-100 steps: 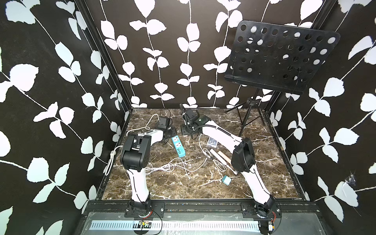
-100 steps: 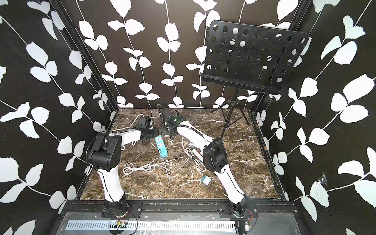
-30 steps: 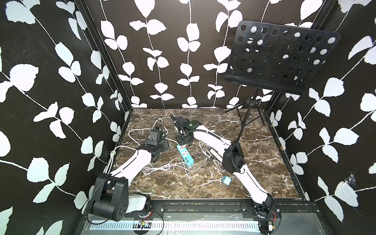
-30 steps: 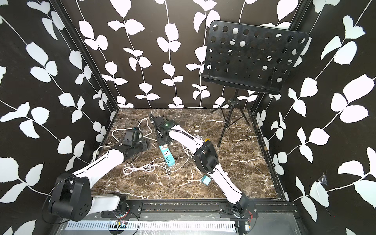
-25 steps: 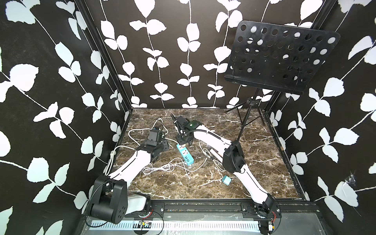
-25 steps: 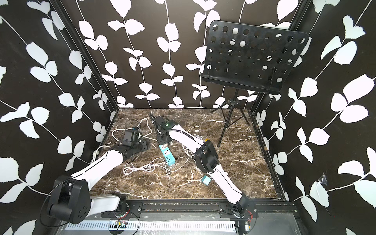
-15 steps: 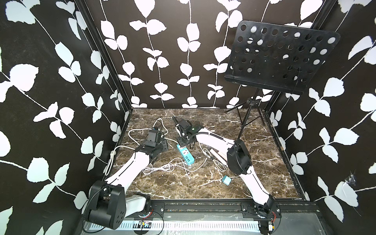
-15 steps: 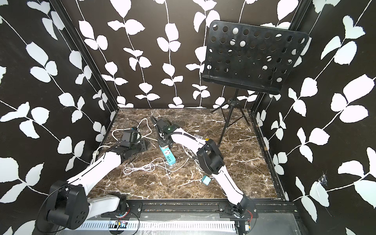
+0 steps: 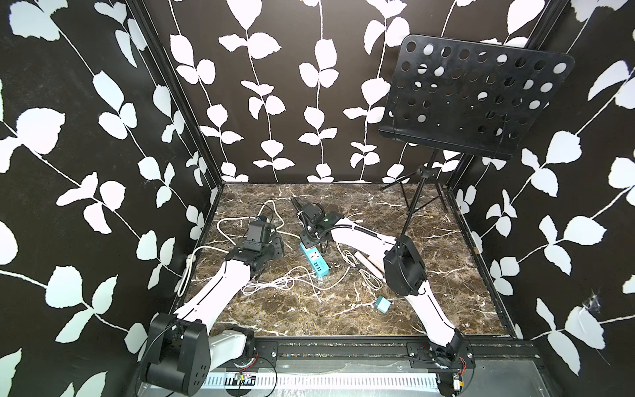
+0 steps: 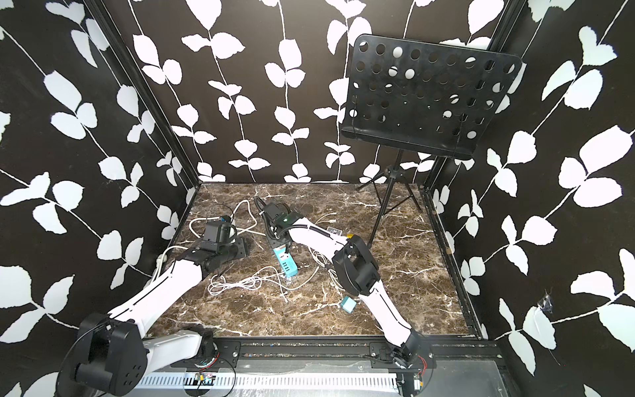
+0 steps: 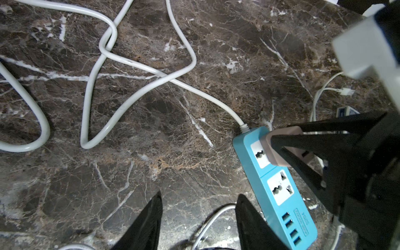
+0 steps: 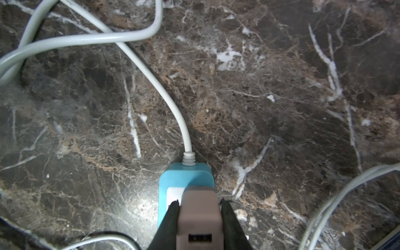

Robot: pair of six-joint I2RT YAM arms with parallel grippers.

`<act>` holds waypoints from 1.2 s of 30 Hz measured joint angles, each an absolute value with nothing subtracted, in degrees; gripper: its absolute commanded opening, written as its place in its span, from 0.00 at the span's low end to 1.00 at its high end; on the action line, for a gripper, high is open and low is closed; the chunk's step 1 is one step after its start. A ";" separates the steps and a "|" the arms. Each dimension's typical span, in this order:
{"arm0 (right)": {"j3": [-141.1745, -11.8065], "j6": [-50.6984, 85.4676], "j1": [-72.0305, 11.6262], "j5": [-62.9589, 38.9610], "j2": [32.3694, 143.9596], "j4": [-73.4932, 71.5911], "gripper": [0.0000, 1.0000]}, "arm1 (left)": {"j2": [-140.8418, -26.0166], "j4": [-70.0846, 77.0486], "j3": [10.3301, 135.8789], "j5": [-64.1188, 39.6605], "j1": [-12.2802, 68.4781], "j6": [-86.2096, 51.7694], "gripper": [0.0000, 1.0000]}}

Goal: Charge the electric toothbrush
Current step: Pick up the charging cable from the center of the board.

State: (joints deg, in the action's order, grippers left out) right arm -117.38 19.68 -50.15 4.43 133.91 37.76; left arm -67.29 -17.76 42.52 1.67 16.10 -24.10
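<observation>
Pink adapter [image 12: 199, 220] in right claw [image 12: 199, 202], prongs unseen

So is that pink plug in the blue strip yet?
Cannot tell fully: the plug sits over the strip's end socket, right hand shut on it, prongs hidden.

the left arm [image 9: 220, 285] stretches low from its base toward the far left, and the left gripper [image 11: 199, 194] is tipped downward, jaws apart with nothing between them. the right arm [image 9: 357, 237] folds at a raised elbow and reaches left toward the middle, wrist pitched down. the right gripper [image 12: 200, 203] is clamped on an adapter [image 12: 199, 218].
</observation>
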 measured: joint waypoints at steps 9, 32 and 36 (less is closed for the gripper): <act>-112.14 20.99 -50.15 3.92 130.63 36.73 0.62 | -65.71 -18.98 42.44 1.41 17.61 -22.92 0.71; -69.19 26.85 -45.47 -0.97 95.94 34.11 0.62 | -72.86 -32.29 47.44 2.83 46.68 -27.07 0.64; -65.82 29.45 -43.77 -1.30 93.34 33.15 0.60 | -78.50 -30.20 48.36 1.87 52.10 -28.29 0.59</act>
State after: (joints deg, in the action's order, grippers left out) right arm -65.82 29.45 -43.77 -1.30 93.34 33.15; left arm -78.50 -30.20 48.36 1.87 52.10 -28.29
